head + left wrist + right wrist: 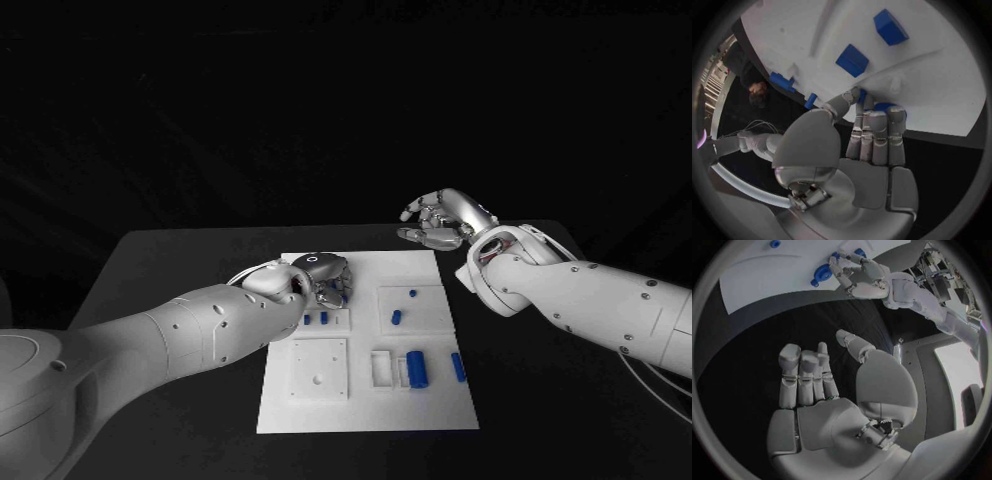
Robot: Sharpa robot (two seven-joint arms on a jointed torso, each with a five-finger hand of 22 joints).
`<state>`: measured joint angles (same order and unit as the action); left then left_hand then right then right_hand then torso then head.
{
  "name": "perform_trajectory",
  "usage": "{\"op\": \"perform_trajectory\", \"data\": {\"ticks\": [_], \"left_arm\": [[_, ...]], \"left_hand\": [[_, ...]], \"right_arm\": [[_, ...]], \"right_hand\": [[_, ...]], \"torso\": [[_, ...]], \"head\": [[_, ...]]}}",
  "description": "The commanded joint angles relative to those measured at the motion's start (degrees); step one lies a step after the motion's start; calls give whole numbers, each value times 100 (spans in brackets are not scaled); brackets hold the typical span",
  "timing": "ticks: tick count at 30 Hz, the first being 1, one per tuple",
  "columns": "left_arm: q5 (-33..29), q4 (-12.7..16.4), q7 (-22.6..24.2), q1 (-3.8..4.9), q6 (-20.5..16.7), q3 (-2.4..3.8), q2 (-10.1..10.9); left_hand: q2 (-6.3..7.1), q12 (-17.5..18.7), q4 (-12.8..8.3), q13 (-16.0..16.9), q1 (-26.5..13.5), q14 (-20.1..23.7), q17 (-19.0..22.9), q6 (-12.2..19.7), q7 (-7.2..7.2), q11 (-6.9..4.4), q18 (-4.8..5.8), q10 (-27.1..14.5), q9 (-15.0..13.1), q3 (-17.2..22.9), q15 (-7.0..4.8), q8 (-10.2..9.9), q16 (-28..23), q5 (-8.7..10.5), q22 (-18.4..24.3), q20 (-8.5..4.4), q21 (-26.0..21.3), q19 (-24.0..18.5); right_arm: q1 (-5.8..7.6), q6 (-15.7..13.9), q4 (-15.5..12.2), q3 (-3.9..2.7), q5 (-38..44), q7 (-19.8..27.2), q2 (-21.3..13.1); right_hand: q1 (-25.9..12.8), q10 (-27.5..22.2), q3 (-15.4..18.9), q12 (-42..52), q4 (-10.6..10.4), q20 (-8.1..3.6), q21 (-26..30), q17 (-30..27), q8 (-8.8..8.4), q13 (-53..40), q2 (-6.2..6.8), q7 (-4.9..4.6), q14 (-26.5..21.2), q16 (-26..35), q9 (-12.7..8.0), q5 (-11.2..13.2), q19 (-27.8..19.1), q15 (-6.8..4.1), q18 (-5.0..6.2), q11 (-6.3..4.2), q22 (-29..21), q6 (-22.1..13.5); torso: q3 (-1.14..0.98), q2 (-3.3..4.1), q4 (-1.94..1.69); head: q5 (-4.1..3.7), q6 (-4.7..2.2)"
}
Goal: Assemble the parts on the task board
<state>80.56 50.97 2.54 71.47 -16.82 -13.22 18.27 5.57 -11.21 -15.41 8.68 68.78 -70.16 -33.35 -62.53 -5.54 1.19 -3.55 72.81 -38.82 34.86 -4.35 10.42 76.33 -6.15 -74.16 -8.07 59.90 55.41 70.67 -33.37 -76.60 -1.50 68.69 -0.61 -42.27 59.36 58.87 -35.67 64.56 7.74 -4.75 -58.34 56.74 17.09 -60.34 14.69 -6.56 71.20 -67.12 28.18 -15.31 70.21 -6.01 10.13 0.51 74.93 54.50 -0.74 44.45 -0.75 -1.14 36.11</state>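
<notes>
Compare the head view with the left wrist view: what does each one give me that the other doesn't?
Head view alone: the whole task board, the right hand raised beyond the board's far edge with nothing in it, and blue parts in the near recesses, such as the thick blue cylinder.

Left wrist view alone: the left hand's fingertips close up, down at a blue part near the board's edge, though whether they grip it is unclear.

Both: the left hand over the white board, with blue parts around it.
</notes>
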Motion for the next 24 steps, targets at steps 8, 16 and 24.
{"op": "perform_trajectory", "data": {"ticks": [8, 16, 24], "left_arm": [[-156, 107, 112, -82, -447, -42, 117], [-385, 229, 220, -81, -696, -40, 261], [-669, 466, 279, -64, -721, 44, 506]], "left_hand": [[-72, 16, -15, 60, -15, -139, 10, -111, 36, 47, -416, 298, -1, 68, -44, 66, 70, -42, -12, -149, 81, 139], [-65, 32, -14, 71, -25, -168, 14, -133, 46, 34, -417, 337, 1, 93, -56, 83, 79, -60, -12, -171, 95, 176], [-53, 42, -16, 78, -27, -180, 21, -148, 54, 27, -416, 362, 1, 110, -64, 95, 76, -70, -11, -185, 101, 195]], "right_arm": [[0, 41, 14, -3, 65, 75, 6], [0, 30, 11, -3, 65, 83, -4], [0, 33, 2, -3, 65, 77, -30]], "right_hand": [[-9, -1, 30, 37, 4, -44, 27, 6, -19, 4, -29, -25, 13, 27, 6, -26, 17, 20, 487, -11, 99, 1], [-9, 2, 29, 39, 5, -44, 26, 6, -17, 5, -29, -23, 14, 27, 7, -28, 17, 19, 487, -12, 99, 4], [-9, 4, 29, 40, 5, -45, 26, 6, -17, 5, -30, -22, 15, 27, 8, -31, 17, 18, 487, -13, 99, 6]], "torso": [[5, -1, -4], [3, -3, -3], [2, -3, -11]], "head": [[8, -14], [19, -29], [26, -40]]}}
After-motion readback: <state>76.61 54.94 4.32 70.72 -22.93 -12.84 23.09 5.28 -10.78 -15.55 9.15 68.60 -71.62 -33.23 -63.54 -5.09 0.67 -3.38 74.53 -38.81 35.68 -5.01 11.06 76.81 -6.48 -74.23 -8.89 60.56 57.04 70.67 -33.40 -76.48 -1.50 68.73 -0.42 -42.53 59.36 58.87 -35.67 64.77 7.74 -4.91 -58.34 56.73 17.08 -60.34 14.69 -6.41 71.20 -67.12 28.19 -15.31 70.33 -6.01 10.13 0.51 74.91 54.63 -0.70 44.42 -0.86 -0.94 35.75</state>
